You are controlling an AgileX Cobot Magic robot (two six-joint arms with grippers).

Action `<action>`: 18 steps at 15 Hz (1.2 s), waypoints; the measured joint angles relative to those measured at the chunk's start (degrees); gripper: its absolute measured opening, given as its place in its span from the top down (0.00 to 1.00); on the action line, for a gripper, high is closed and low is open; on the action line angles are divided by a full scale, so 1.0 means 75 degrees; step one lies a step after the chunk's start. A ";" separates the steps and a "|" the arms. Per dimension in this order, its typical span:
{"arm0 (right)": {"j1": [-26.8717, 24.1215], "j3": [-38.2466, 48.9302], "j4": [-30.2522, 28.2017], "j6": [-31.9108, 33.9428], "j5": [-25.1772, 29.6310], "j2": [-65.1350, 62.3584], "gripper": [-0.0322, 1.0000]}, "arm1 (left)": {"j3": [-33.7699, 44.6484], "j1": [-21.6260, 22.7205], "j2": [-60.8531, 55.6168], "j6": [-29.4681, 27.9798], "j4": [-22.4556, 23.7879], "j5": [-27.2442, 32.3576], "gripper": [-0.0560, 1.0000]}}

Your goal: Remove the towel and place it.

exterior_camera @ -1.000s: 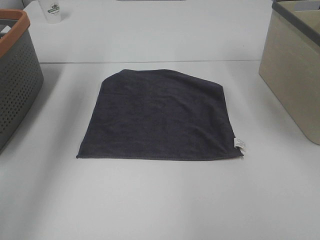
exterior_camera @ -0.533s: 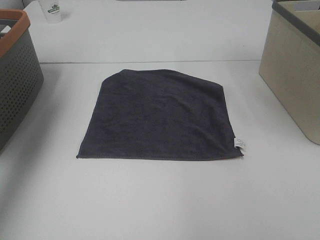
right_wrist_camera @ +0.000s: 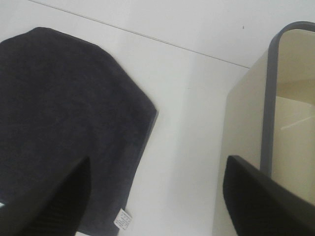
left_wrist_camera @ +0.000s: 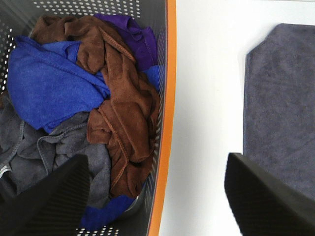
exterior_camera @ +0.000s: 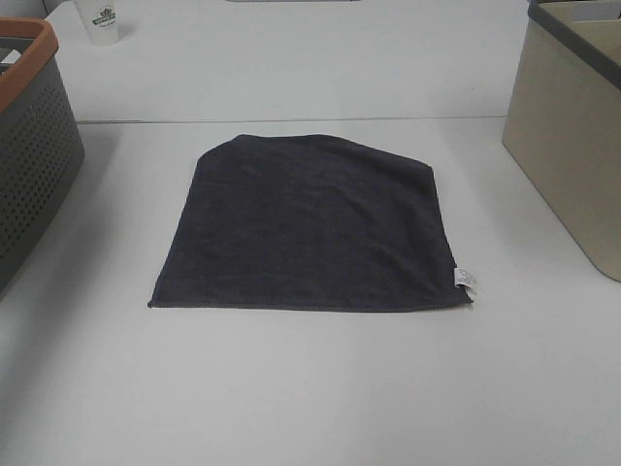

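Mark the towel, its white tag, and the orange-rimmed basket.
towel [exterior_camera: 310, 228], exterior high view, middle of the cloth.
white tag [exterior_camera: 465, 279], exterior high view, tag face.
orange-rimmed basket [left_wrist_camera: 169, 98], left wrist view, orange rim.

One towel [exterior_camera: 310, 228] lies flat on one bench [exterior_camera: 310, 388], with one white tag [exterior_camera: 466, 279] at its corner. Two bins: one grey perforated basket [exterior_camera: 29, 155] with an orange rim, and one beige bin [exterior_camera: 572, 126] with a dark rim. One white cup [exterior_camera: 101, 19] at the far edge. In the basket, a heap of cloths [left_wrist_camera: 88, 98]: blue, brown, purple and grey pieces show, at least four, exact count unclear since they are tangled. Two end effectors: left [left_wrist_camera: 157, 196] and right [right_wrist_camera: 155, 196], two fingers each.
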 joint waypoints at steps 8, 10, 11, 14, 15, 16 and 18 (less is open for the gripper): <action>0.0000 0.4515 -0.0084 -0.0061 -0.0130 -0.3079 0.25 | 0.4133 0.0000 -0.4309 -0.0680 0.0848 -0.0474 0.27; 0.0000 0.6058 -0.0061 -0.0061 -0.0649 -0.4179 0.25 | 0.5348 0.0000 -0.5592 -0.0680 0.0825 -0.0802 0.19; 0.0000 0.6799 0.0053 -0.0031 -0.0909 -0.4721 0.25 | 0.5913 0.0000 -0.6310 -0.0680 0.0787 -0.0932 0.13; 0.0000 0.8732 0.0283 -0.0015 -0.1429 -0.6211 0.22 | 0.7563 0.0000 -0.8235 -0.0558 0.0397 -0.1054 0.08; 0.0000 0.9374 0.0290 -0.0008 -0.1688 -0.6799 0.21 | 0.7968 0.0000 -0.8869 -0.0512 0.0222 -0.1054 0.08; 0.0000 0.9885 0.0306 0.0000 -0.1902 -0.7403 0.21 | 0.8335 0.0000 -0.9442 -0.0489 0.0031 -0.1054 0.08; 0.0000 1.0520 0.0306 0.0000 -0.2017 -0.8220 0.21 | 0.8671 0.0000 -1.0122 -0.0435 -0.0160 -0.1054 0.08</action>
